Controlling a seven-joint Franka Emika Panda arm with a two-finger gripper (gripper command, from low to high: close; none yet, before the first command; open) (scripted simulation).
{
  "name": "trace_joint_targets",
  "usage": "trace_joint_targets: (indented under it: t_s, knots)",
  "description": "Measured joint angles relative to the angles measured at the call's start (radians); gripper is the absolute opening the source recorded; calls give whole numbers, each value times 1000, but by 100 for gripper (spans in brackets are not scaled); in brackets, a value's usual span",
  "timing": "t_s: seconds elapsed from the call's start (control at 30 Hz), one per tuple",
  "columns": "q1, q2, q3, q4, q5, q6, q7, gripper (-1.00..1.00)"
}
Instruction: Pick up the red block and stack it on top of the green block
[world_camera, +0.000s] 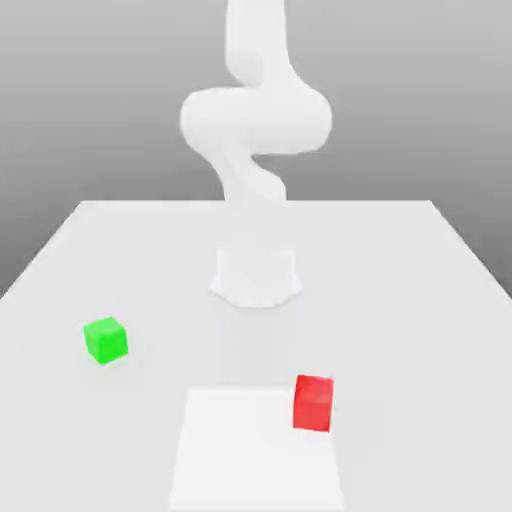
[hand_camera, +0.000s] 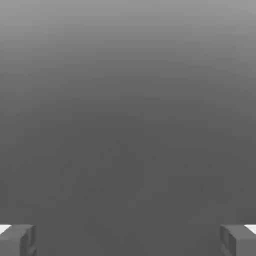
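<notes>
Plainly nothing is gripped yet, so the risks all lie ahead. The small bright red matte cube (world_camera: 313, 402) sits near the worktop's (world_camera: 420, 270) front edge, toward the exterior view's right; the small bright green matte cube (world_camera: 105, 340) of like size sits well apart from it, toward the left edge. A descent that comes down off-centre could nudge the red cube aside or pinch only a corner, letting it twist out during the lift. Later, a release not squared over the green cube would probably let the red one slide off, or knock the green one away. In the hand view the hand (hand_camera: 128, 240) has its two grey fingertips (hand_camera: 17, 240) standing wide apart with bare grey between them, holding and touching nothing.
</notes>
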Motion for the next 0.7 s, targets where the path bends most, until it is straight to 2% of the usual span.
trace_joint_targets:
  t_s: [0.4,0.57,0.7]
  knots:
    - [-53,432,165,-299,-58,274,254,0]
    - [-26,642,197,-443,5,416,314,0]
    - [-14,747,198,-463,-3,499,347,0]
